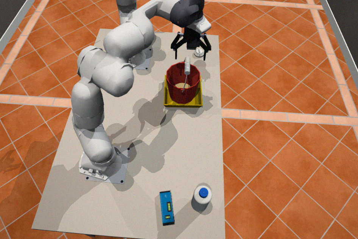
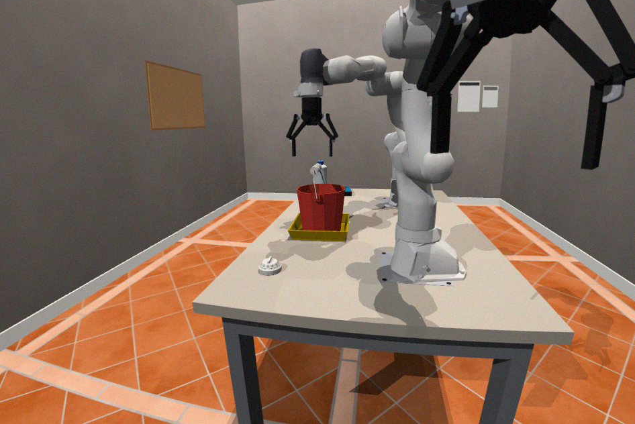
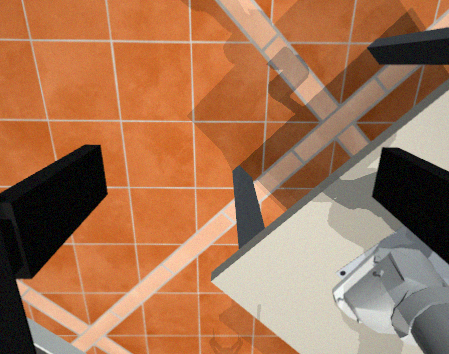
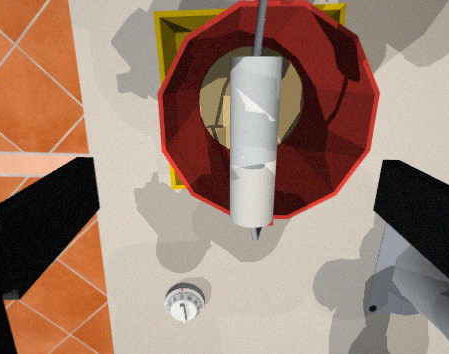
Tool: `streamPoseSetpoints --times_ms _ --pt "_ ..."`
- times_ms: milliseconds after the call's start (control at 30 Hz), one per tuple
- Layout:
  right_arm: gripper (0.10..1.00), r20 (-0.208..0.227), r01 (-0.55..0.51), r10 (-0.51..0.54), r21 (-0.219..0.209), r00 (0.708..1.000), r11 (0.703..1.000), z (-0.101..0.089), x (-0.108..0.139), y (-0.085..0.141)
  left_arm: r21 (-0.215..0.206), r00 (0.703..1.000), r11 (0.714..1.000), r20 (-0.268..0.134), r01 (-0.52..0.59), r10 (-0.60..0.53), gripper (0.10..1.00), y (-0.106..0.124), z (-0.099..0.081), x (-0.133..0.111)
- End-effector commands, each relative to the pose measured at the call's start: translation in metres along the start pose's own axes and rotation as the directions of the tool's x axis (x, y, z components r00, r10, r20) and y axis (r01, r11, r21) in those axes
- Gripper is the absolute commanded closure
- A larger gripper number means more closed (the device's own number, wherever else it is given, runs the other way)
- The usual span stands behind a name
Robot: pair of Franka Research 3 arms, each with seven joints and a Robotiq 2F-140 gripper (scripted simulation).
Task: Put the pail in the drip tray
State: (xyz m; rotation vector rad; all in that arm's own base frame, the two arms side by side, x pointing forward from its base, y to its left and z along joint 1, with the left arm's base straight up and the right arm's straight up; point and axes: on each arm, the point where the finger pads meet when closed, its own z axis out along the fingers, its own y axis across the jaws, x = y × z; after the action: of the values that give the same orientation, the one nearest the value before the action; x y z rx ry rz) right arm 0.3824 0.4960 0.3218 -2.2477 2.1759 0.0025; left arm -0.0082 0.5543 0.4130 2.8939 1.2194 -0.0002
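So the red pail (image 1: 182, 86) (image 2: 321, 208) (image 4: 338, 165) is sitting upright inside the yellow drip tray (image 1: 182, 105) (image 2: 319, 236) (image 4: 160, 45), and my right gripper (image 1: 190, 58) (image 2: 312, 155) (image 4: 238, 184) is wide open above the pail, touching nothing, with the left gripper (image 2: 515, 160) (image 3: 240, 171) also spread, well apart from it. Looks like stiff, lightish plastic to me, with a maybe slippery handle grip (image 1: 187, 65) (image 2: 315, 169) (image 4: 254, 140) on a wire that could swing, so if it needs reseating I'd pinch that grip mid-length, square on.

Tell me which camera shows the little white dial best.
The right wrist view: the white dial shows its face and markings. Top and exterior show it small; left wrist doesn't show it.
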Motion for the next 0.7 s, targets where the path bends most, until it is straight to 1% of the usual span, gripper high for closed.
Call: streamPoseSetpoints --times_ms 0,167,667 --pt "0.098 -0.01 0.001 -0.001 -0.008 1.0 1.0 -0.007 0.003 0.004 0.001 1.0 1.0 -0.001 0.002 -0.002 0.098 0.0 0.0 0.0" --pt "0.098 -0.01 0.001 -0.001 -0.008 1.0 1.0 -0.016 0.002 0.004 0.001 1.0 1.0 -0.001 0.002 -0.002 0.098 0.0 0.0 0.0" --pt "0.098 -0.01 0.001 -0.001 -0.008 1.0 1.0 -0.027 0.002 0.004 0.001 1.0 1.0 -0.001 0.002 -0.002 0.098 0.0 0.0 0.0"
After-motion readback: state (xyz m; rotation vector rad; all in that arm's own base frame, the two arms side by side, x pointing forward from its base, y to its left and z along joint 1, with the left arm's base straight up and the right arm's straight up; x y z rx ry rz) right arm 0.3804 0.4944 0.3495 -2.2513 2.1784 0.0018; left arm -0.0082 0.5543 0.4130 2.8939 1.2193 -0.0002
